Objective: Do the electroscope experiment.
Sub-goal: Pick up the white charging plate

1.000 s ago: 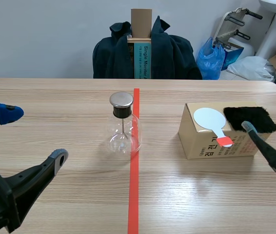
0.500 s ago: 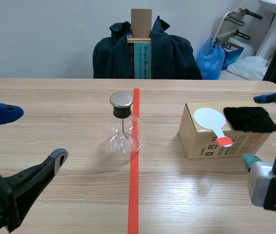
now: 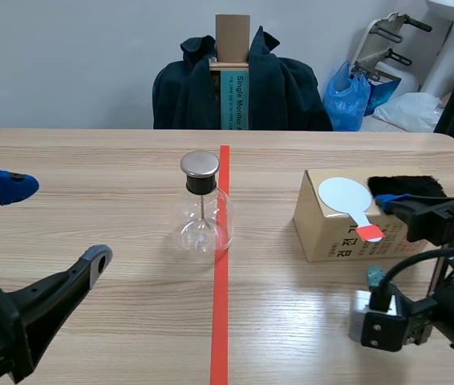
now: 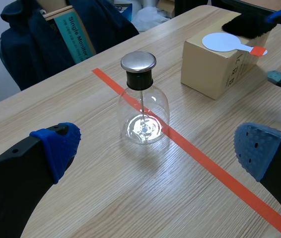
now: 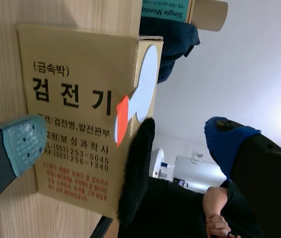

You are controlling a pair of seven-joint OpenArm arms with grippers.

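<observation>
The glass flask (image 3: 202,212) stands upright near the middle of the table (image 3: 91,160), just beside the red tape line (image 3: 220,321). A black stopper with a round metal cap (image 3: 200,164) closes its neck, and a thin rod (image 3: 203,215) hangs from the stopper down into the clear bulb, ending low inside; nothing else can be made out in it. To the right sits a closed cardboard box (image 3: 331,233) with printed lettering on its side. On its top lie a white paddle (image 3: 344,195) with an orange-red handle reaching the box's front edge, and, just beside it, a black fur pad (image 3: 407,185). The left gripper (image 3: 54,222) hangs over the table well to the left of the flask, fingers wide apart and holding nothing. The right gripper (image 3: 379,237) is turned on its side at the box, also spread wide and empty: its blue-padded finger is above the fur, its green-padded one low by the box's lettered side. Beyond the table, a dark jacket (image 3: 283,88) drapes over a chair.
</observation>
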